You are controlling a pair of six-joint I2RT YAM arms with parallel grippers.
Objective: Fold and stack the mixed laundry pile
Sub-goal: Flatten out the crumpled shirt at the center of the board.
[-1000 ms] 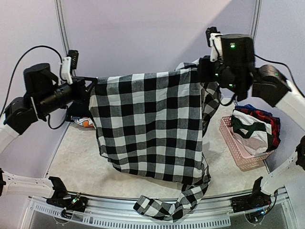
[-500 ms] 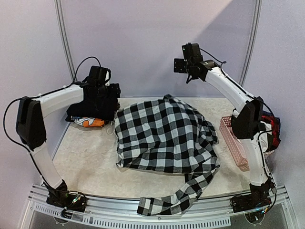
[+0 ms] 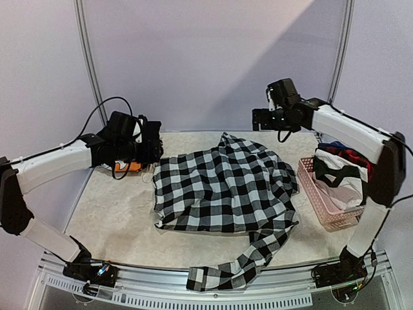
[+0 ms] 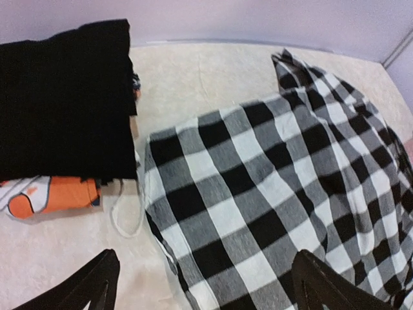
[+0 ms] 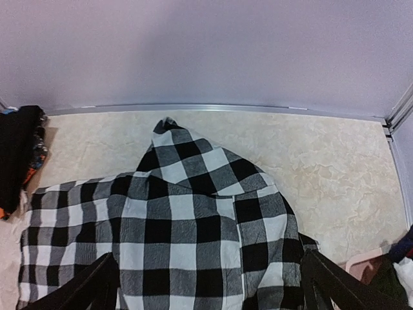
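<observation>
The black-and-white checked shirt (image 3: 219,194) lies spread on the table, one sleeve (image 3: 232,271) trailing over the front edge. My left gripper (image 3: 153,146) hovers open above the shirt's left edge (image 4: 271,187), its fingers (image 4: 97,284) apart with nothing between them. Behind the shirt's collar end (image 5: 187,239) my right gripper (image 3: 263,120) hangs open and empty, above the table. A folded black garment (image 4: 64,103) rests on an orange printed piece (image 4: 51,197) at the back left, partly hidden by my left arm in the top view.
A pink perforated basket (image 3: 322,206) stands at the right edge with more garments (image 3: 342,171) heaped in it, red and navy among them. Walls close the back and sides. A white cord loop (image 4: 126,216) lies beside the shirt's left edge.
A second ago both grippers held the checked shirt up, spread between them. They have opened and let go; the shirt now lies on the table and both arms have moved lower.
</observation>
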